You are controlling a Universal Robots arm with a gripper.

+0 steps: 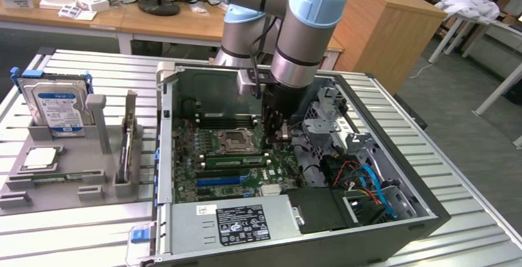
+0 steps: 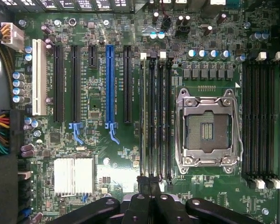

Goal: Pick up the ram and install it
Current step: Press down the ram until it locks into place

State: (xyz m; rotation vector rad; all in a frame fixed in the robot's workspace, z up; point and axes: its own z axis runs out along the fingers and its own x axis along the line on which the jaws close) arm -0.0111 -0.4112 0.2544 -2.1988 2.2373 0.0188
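The ram (image 2: 143,116) is a thin green stick standing edge-up in the memory slot farthest from the empty processor socket (image 2: 206,133), with white latches at the slot ends. In the exterior view the ram (image 1: 234,160) runs as a green strip between the socket and the blue slots. My gripper (image 2: 151,184) is shut, its black fingers pressed together over one end of that bank of slots. I see nothing between the fingers. In the exterior view the gripper (image 1: 280,134) reaches down into the open computer case (image 1: 167,157).
A grey fixture (image 1: 90,187) at the exterior view's left holds a hard drive (image 1: 58,105), a silver chip (image 1: 41,157) and an upright card (image 1: 129,145). Inside the case are a power supply (image 1: 241,221), loose cables (image 1: 367,181) and a drive cage (image 1: 330,114) close to the arm.
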